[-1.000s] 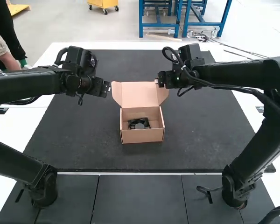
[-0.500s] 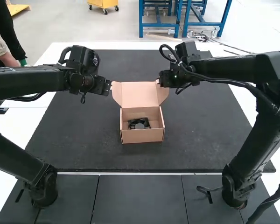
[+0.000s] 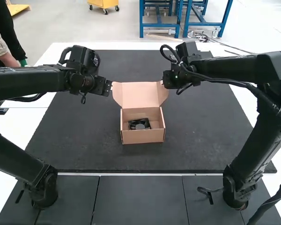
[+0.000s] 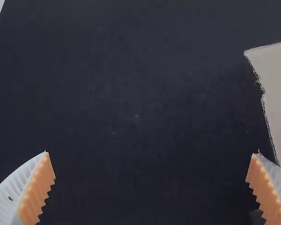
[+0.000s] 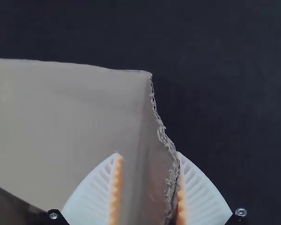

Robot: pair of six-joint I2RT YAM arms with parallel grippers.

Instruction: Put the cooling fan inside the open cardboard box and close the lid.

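Observation:
An open cardboard box (image 3: pixel 143 132) stands mid-mat with its lid (image 3: pixel 139 95) upright at the far side. The black cooling fan (image 3: pixel 139 124) lies flat inside it. My right gripper (image 3: pixel 163 83) is at the lid's top right corner; in the right wrist view its ribbed fingers (image 5: pixel 98 197) close from both sides on the lid's corner flap (image 5: pixel 154 178). My left gripper (image 3: pixel 107 88) hangs just left of the lid's left edge, open, with nothing between its orange pads (image 4: pixel 35 187). The lid's edge (image 4: pixel 271 93) lies beside the other pad.
A black mat (image 3: pixel 75 131) covers the table, with white table surface (image 3: pixel 9 131) along its sides. Both arms stretch in from the sides at lid height. A person stands off the far left corner.
The right gripper has moved up against the lid's right corner and the lid's right side has shifted slightly. The left gripper has drifted right, closer to the lid's left edge.

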